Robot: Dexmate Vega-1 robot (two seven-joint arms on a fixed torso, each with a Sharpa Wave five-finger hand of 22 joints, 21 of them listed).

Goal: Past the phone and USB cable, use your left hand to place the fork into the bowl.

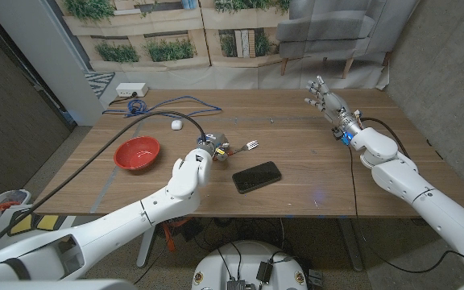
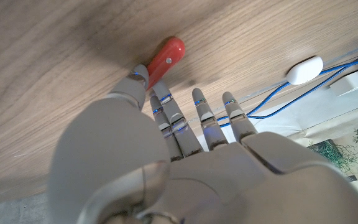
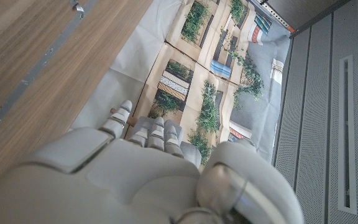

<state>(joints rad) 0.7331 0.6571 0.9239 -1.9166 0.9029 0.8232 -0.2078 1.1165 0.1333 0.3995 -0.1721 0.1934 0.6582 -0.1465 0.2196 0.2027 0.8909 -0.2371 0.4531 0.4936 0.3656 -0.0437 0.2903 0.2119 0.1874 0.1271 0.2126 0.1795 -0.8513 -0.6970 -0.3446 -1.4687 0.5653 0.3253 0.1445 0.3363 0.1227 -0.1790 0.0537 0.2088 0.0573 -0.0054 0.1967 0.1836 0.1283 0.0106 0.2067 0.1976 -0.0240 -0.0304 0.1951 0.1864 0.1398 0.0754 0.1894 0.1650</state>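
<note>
Red plastic covers the handle of the fork [image 1: 234,149], which lies on the wooden table [image 1: 312,189] just behind the phone [image 1: 257,176], its metal prongs pointing to the robot's right. The left hand [image 1: 204,155] is over the handle; in the left wrist view its fingers [image 2: 205,118] reach out straight and side by side, the thumb tip close against the handle, and they most likely already grip it.

Some things may go wrong from here. If the hold is only at the thumb tip, the fork can turn or slide out on the way. The blue cable [image 1: 185,114] runs over the table behind the fork, with a small white piece (perhaps its plug), and a low move to the bowl [image 1: 137,152] may catch it or push the phone.

The red bowl stands well apart on the robot's left and looks empty.

The right hand [image 1: 326,98] is far away, fingers spread, holding nothing.
</note>
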